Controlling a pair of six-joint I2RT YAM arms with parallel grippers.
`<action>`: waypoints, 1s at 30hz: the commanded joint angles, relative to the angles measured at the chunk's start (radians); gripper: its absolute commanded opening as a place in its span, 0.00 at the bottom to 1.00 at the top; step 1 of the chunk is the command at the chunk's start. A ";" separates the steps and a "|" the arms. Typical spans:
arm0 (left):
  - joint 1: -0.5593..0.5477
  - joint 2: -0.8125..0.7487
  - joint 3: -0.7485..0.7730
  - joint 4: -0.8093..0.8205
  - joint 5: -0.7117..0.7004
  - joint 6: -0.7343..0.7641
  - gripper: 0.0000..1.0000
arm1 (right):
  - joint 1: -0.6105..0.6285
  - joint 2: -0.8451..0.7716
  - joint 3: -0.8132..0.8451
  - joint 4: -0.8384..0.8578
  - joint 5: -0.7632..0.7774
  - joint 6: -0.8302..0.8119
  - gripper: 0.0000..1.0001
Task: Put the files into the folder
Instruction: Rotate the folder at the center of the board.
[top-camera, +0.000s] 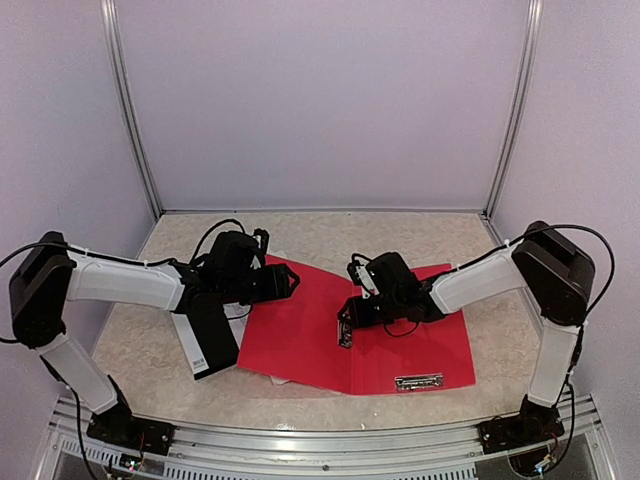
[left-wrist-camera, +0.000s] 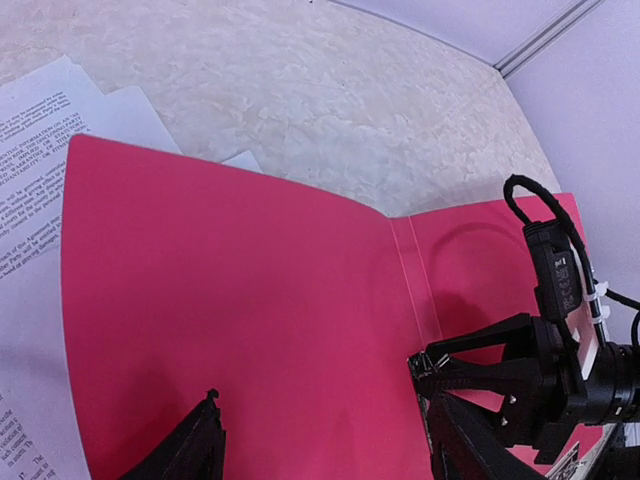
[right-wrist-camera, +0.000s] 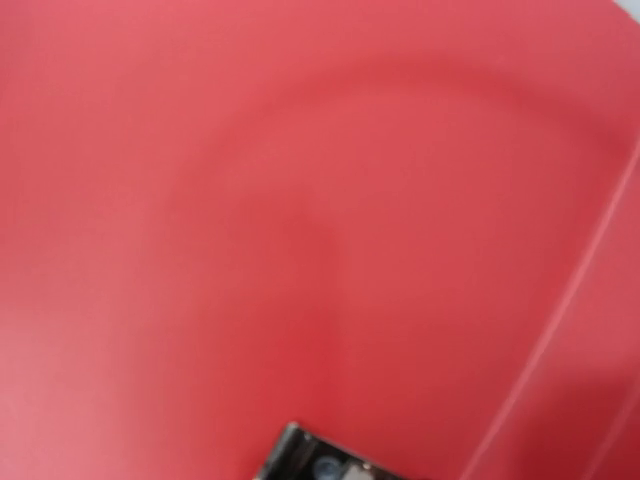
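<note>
Beyond the metal rail (top-camera: 320, 440), a red folder (top-camera: 300, 335) lies open partly over papers (left-wrist-camera: 40, 120) on the speckled table (top-camera: 420, 235), with lilac walls (top-camera: 320, 100) around; the left gripper (top-camera: 290, 283) gapes wide, and the right gripper is open only a little.

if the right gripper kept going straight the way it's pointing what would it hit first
The red folder. The right gripper points down at it near the fold, and its camera shows almost only red, close up. Contact is unclear.

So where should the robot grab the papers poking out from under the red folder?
Take the papers by their bare left edge, coming from the left. The red folder covers the rest, so probably only that strip is free to pinch.
</note>
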 joint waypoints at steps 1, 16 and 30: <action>-0.007 -0.063 -0.023 -0.010 -0.048 0.044 0.67 | -0.017 -0.026 0.020 -0.106 0.060 -0.055 0.25; -0.005 -0.204 -0.028 -0.105 -0.146 0.108 0.67 | -0.071 -0.142 0.155 -0.383 0.075 -0.269 0.00; 0.071 -0.412 -0.036 -0.255 -0.226 0.114 0.67 | 0.031 -0.125 0.350 -0.788 -0.042 -0.713 0.00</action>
